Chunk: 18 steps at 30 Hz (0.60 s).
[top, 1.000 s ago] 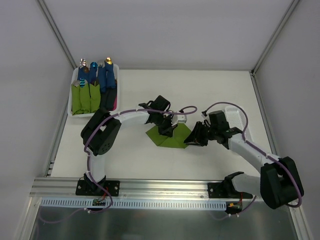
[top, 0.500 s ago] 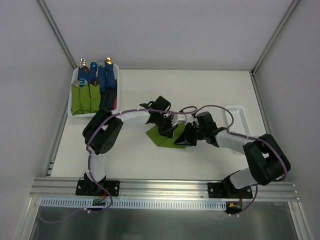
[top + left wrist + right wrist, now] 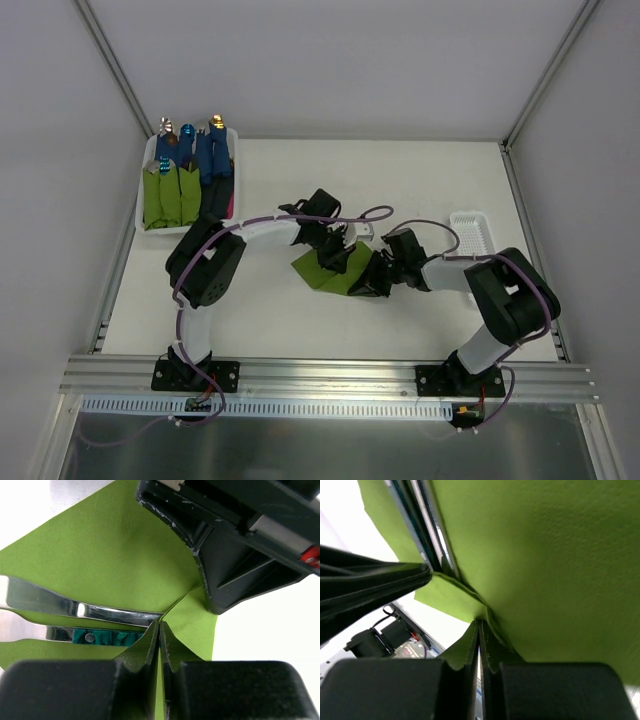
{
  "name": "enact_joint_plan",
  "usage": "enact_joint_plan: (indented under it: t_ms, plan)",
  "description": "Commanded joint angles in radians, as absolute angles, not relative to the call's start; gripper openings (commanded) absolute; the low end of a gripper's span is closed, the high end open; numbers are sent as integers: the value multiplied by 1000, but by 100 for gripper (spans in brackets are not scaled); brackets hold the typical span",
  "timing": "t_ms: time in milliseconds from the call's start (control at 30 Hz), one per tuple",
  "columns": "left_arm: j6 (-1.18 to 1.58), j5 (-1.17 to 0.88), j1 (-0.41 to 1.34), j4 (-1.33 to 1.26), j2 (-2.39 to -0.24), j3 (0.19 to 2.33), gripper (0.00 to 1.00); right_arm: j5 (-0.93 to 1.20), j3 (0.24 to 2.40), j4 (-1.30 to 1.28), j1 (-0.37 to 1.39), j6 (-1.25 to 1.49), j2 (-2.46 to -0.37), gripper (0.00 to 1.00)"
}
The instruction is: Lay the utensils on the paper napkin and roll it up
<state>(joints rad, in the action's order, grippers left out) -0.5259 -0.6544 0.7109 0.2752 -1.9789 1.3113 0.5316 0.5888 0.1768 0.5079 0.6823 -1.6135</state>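
Observation:
The lime-green paper napkin (image 3: 322, 272) lies mid-table, its right part folded inward. The utensils lie on it, mostly hidden from above. In the left wrist view a silver metal piece (image 3: 75, 609) and a dark teal handle (image 3: 102, 638) rest on the napkin (image 3: 115, 555). My left gripper (image 3: 336, 258) is shut, pinching a raised fold of napkin at its tips (image 3: 159, 630). My right gripper (image 3: 372, 280) is shut at the napkin's right edge, with a crease of paper (image 3: 545, 555) gathered at its tips (image 3: 479, 627). The utensils (image 3: 422, 525) show as slim bars at upper left.
A white bin (image 3: 146, 205) at the back left holds blue and green rolled bundles with utensil ends sticking out. A small white tray (image 3: 470, 228) stands just behind the right arm. The two grippers are nearly touching over the napkin.
My right gripper has moved left with the napkin's right corner, so the napkin now looks narrower. Its arm has folded in closer. The left gripper has hardly moved.

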Motion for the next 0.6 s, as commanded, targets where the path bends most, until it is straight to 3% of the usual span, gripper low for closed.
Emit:
enact_joint_plan:
  t_ms: [0, 167, 400, 567]
  plan:
    - [-467, -702, 687, 282, -1942, 1344, 4, 500, 592, 190, 514, 712, -1647, 3]
    - [-385, -703, 647, 304, -1849, 1333, 20, 495, 584, 190, 512, 719, -1663, 1]
    - [-283, -793, 623, 362, -1724, 1227, 29, 491, 568, 193, 512, 721, -1661, 0]
    - [-192, -868, 627, 362, -1750, 1177, 28, 491, 568, 193, 512, 729, -1644, 0]
